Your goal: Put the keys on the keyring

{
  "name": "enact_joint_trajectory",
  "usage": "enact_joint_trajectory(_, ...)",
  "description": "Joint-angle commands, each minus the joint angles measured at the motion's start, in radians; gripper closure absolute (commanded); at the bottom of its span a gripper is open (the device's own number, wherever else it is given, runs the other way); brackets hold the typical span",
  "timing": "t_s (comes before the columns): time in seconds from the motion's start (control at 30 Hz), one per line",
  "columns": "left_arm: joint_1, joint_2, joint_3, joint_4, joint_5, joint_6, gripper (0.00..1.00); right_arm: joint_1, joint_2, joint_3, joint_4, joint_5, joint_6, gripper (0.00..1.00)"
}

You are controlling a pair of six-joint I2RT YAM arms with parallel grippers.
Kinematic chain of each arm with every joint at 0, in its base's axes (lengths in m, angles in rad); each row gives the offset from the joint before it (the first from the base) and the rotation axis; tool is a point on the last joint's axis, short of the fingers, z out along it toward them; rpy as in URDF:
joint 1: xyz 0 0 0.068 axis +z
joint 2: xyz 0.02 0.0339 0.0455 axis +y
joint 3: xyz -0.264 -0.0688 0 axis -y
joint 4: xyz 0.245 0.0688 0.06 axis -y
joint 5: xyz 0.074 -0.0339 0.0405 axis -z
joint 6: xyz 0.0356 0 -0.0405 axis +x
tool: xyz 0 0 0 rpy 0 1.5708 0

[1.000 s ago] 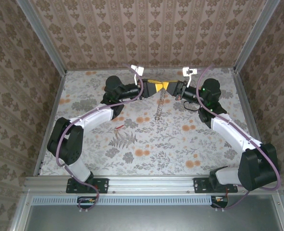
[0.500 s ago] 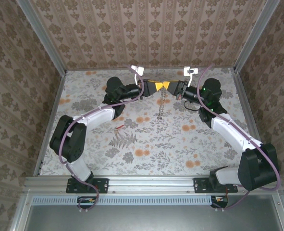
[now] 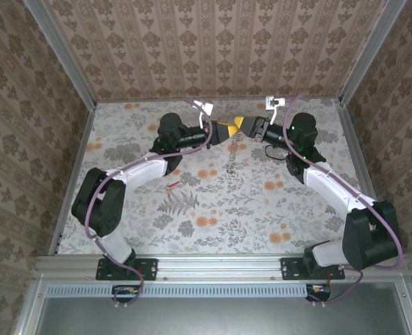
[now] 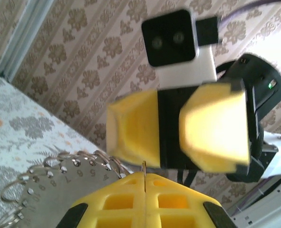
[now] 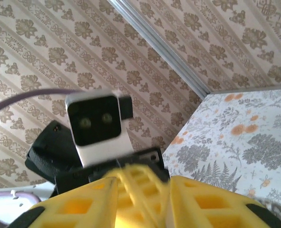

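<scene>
Two arms up: left arm [image 3: 139, 166] and right arm [image 3: 334, 190], white links, chunky black joints, purple cable [image 3: 88, 216] looping alongside. Yellow grid-moulded left claw [image 3: 226, 130], right claw [image 3: 241, 123] matching, black-and-white camera block [image 4: 178, 47], green light [image 3: 291, 128] glowing.

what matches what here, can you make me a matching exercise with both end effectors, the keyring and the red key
Things:
1. left end effector
2. right end effector
3. keyring
4. red key

States and places:
a. lying on the table
b. open
c. hanging down where the two end effectors meet
d. shut on the keyring

Pairs: 1-d, 2-b, 3-c, 4-a
</scene>
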Motion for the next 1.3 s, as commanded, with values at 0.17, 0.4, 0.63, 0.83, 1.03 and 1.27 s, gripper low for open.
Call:
enact_joint_trajectory(0.17,0.011,-0.047,-0.046,0.024,0.006,0.047,1.0,-0.047,-0.028,-0.013,0.049,0.059,0.031,0.47)
enact_joint_trajectory(0.4,0.034,-0.073,-0.061,-0.006,0.018,0.104,1.0,-0.082,-0.081,-0.103,0.032,0.033,0.051,0.49)
enact_joint_trajectory(0.63,0.045,-0.085,-0.054,-0.03,0.042,0.145,1.0,-0.069,-0.096,-0.177,0.087,-0.038,0.094,0.56)
enact_joint_trajectory(0.83,0.045,-0.088,-0.043,-0.063,0.05,0.168,1.0,-0.03,-0.06,-0.181,0.148,-0.058,0.103,0.56)
enact_joint_trajectory(1.03,0.045,-0.082,-0.035,-0.067,0.053,0.165,1.0,-0.009,-0.013,-0.171,0.193,-0.069,0.128,0.61)
enact_joint_trajectory(1.27,0.044,-0.078,-0.033,-0.065,0.054,0.162,1.0,-0.004,-0.02,-0.187,0.192,-0.065,0.126,0.68)
